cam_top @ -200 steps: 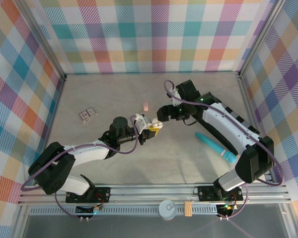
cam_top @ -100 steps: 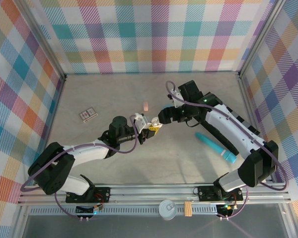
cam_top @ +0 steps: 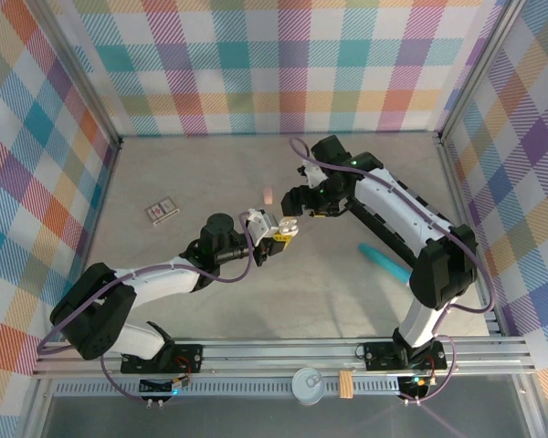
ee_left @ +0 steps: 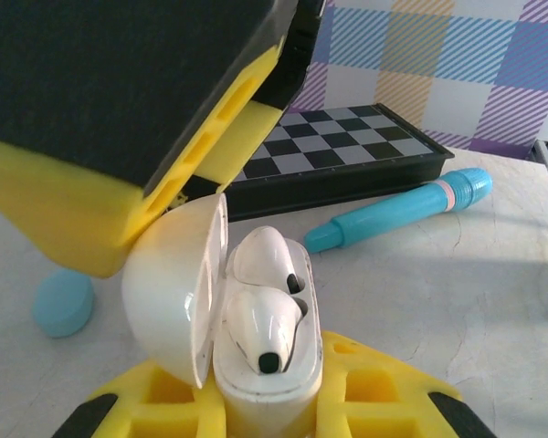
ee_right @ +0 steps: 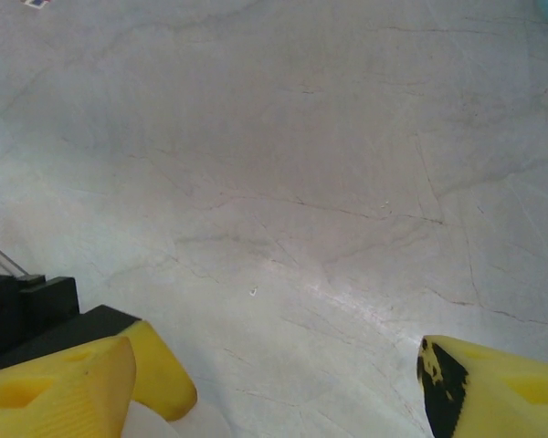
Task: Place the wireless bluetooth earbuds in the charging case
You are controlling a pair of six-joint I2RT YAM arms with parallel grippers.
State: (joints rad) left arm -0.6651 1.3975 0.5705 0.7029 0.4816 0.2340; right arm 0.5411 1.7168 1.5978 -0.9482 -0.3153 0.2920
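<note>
One grey marbled tabletop (cam_top: 192, 182), plaid walls (cam_top: 274, 64); left gripper (cam_top: 283, 234) pinching open earbud case (ee_left: 269, 388), right gripper (ee_right: 279, 388) spread; teal tube (cam_top: 382, 259) half-hidden behind arm.

Well above the table (cam_top: 192, 173), mid-surface, the left gripper (cam_top: 276, 241) is clamped on a small white charging case (cam_top: 289, 228), the right gripper (cam_top: 292, 208) poised just beyond it, on the table a small pink block (cam_top: 268, 194) near, a teal tube (cam_top: 384, 260) partly behind the right arm, and a small card (cam_top: 162, 211) well apart at left.
</note>
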